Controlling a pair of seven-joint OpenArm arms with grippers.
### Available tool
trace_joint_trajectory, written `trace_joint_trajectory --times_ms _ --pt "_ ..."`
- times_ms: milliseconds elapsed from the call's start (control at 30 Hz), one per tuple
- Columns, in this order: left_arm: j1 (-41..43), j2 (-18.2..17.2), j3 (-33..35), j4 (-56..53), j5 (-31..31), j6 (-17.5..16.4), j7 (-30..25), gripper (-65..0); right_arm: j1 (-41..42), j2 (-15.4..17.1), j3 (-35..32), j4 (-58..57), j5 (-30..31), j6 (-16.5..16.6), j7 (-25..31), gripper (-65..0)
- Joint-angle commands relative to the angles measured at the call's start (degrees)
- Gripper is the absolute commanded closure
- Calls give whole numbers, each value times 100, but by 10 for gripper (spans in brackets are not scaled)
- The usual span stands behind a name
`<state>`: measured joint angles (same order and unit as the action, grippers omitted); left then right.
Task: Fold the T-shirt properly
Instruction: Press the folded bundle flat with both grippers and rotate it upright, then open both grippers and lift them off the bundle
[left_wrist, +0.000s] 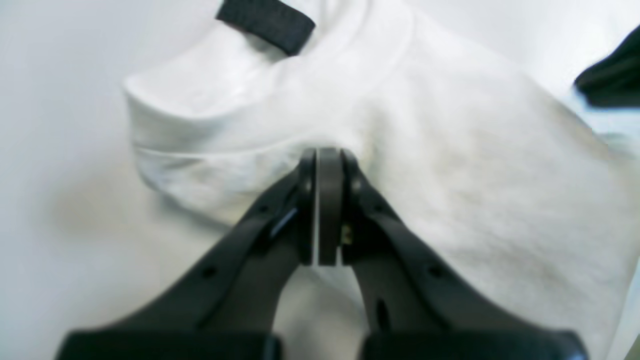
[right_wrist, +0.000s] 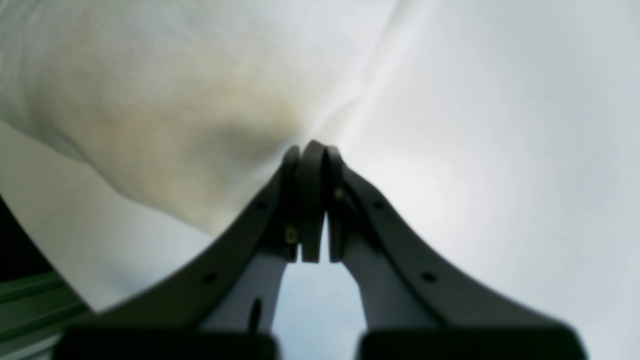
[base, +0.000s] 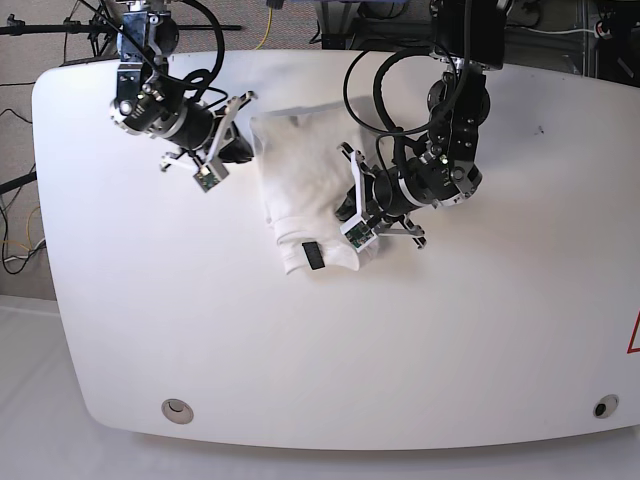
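Lying on the table (base: 480, 330), the T-shirt (base: 305, 195) is pinched by neither of the closed pincers, left (left_wrist: 327, 152) or right (right_wrist: 310, 147).

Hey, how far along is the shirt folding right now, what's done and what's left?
Folded: the white cotton T-shirt lies as a narrow bundle, plain side up, with its black neck label at the near end. In hand: nothing; the left end effector is shut above the cloth; the right end effector is shut above the table by the shirt's far left corner. Left: probably just drawing the empty arms away.
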<state>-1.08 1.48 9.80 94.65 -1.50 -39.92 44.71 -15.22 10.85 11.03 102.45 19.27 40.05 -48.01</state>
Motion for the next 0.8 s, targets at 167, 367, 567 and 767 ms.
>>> trace_joint_trajectory --times_ms 167,367,567,767 --pt "130 -337 -396 658 -101 -8 -97 0 -346 414 220 106 29 -5 67 0" --pt "350 -512 -791 930 -101 -8 -80 0 -733 475 62 106 29 -5 76 0" --pt "473 -583 -1292 1027 -110 -8 219 0 -1111 422 62 370 12 -5 76 0" --pt "579 -583 -1635 1027 -110 -8 404 0 -1260 449 -351 871 21 -5 58 0"
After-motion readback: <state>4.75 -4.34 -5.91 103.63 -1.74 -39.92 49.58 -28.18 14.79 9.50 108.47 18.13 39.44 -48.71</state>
